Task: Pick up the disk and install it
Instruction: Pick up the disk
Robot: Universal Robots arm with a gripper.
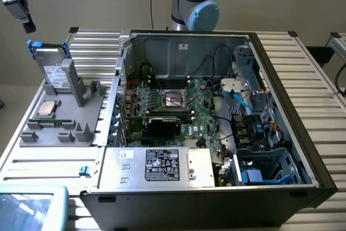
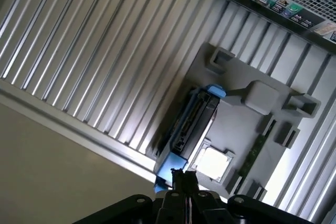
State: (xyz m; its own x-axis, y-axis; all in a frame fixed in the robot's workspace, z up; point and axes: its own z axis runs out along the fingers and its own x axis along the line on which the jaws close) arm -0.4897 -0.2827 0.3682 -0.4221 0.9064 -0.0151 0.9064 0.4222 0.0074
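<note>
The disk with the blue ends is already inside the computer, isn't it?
No. The disk with the blue ends is not inside the computer case. It stands upright in the grey holder beside the case, on the exterior view's left. The exterior view shows this.

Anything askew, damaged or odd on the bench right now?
Nothing stands out. The disk stands on edge in its slot in the grey fixture, and its blue rails look intact. The CPU chip lies flat in its recess beside it. The gripper is shut, clear of the disk.
</note>
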